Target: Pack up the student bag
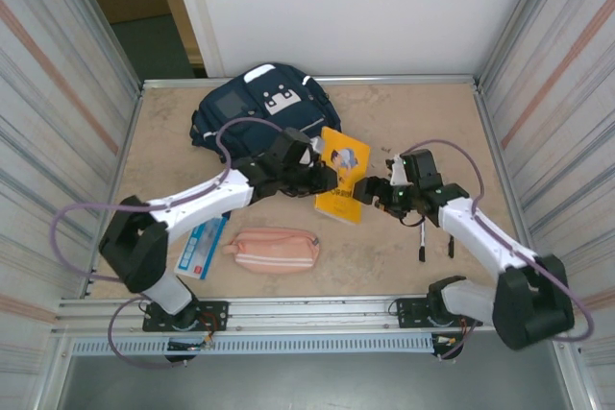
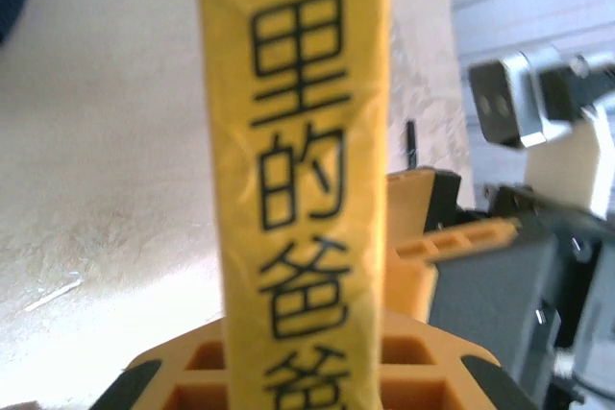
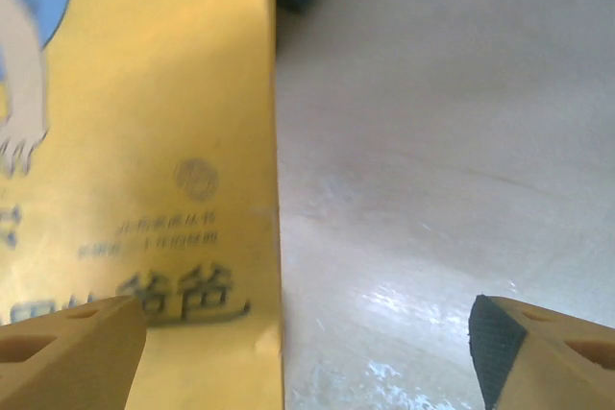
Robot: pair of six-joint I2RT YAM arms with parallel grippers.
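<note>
Reference item: yellow book [image 1: 346,175], cover facing up, near the middle of the table [image 1: 423,112].

- Backpack [image 1: 252,103]: navy blue with white patches. It lies flat on the table, beyond the book and to its left. Its near right edge is just beside the book's far corner.
- Left claw [image 1: 325,178]: at the book's left edge, pressed together on the spine, which runs between its orange fingers [image 2: 423,376].
- Right claw [image 1: 368,189]: at the book's right edge, spread wide and gripping nothing. The book's edge sits between the fingers.
- Pink pencil pouch [image 1: 276,249]: on the table, nearer than the book and to its left.
- Blue-and-white packet [image 1: 202,247]: left of the book, just left of the pouch.
</note>
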